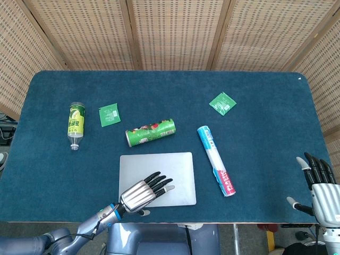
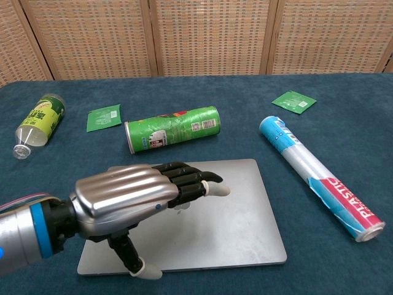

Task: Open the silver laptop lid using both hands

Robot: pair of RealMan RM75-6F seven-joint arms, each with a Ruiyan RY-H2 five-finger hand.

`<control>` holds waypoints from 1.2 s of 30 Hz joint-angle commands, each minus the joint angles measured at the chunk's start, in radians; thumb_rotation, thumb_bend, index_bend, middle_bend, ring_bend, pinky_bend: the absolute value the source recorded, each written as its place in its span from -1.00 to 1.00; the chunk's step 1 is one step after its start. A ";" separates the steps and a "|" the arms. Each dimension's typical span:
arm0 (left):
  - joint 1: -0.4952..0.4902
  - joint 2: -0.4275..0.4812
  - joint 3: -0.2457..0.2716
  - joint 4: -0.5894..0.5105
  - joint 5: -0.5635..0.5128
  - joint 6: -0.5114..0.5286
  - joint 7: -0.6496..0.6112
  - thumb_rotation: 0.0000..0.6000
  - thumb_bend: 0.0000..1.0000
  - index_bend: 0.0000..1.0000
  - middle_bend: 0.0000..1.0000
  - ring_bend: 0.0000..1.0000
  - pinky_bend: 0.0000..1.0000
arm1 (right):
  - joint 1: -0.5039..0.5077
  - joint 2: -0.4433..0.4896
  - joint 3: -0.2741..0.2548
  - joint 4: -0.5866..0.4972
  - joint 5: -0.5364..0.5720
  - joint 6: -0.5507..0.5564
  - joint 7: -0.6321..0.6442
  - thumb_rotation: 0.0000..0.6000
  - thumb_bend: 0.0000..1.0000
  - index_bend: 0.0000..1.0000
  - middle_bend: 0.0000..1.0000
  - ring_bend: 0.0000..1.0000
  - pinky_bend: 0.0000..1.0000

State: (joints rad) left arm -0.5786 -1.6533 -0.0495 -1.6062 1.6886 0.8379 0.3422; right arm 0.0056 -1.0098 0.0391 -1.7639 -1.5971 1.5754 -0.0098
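Note:
The silver laptop (image 1: 175,170) (image 2: 245,215) lies closed and flat near the table's front edge. My left hand (image 1: 144,192) (image 2: 132,200) hovers over the laptop's front left part, fingers stretched out and apart, thumb (image 2: 138,265) hanging past the front edge; it holds nothing. Whether it touches the lid I cannot tell. My right hand (image 1: 320,186) stays off the table's front right corner, fingers spread upward, empty. The chest view does not show it.
Behind the laptop lies a green chips can (image 1: 150,132) (image 2: 172,128). A plastic-wrap roll (image 1: 215,160) (image 2: 316,175) lies to its right. A bottle (image 1: 76,123) (image 2: 37,122) and two green packets (image 1: 109,114) (image 1: 222,102) sit farther back on the blue table (image 1: 265,127).

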 commanded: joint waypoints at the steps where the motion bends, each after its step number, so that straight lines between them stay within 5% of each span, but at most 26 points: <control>1: -0.012 -0.024 -0.004 0.022 -0.016 -0.001 0.005 1.00 -1.00 -1.00 -1.00 -1.00 -1.00 | 0.001 0.001 0.000 -0.001 0.003 -0.003 0.004 1.00 -1.00 -1.00 -1.00 -1.00 -1.00; 29: -0.069 -0.158 0.015 0.158 -0.104 0.008 0.069 1.00 -1.00 -1.00 -1.00 -1.00 -1.00 | 0.004 0.018 0.004 0.007 0.014 -0.008 0.052 1.00 -1.00 -1.00 -1.00 -1.00 -1.00; 36: -0.073 -0.155 0.026 0.154 -0.124 0.026 0.085 1.00 -0.75 -1.00 -1.00 -1.00 -1.00 | 0.004 0.019 0.002 0.007 0.012 -0.009 0.058 1.00 -1.00 -1.00 -1.00 -1.00 -1.00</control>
State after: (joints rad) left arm -0.6515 -1.8094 -0.0248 -1.4515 1.5668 0.8615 0.4258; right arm 0.0094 -0.9905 0.0416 -1.7568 -1.5850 1.5660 0.0476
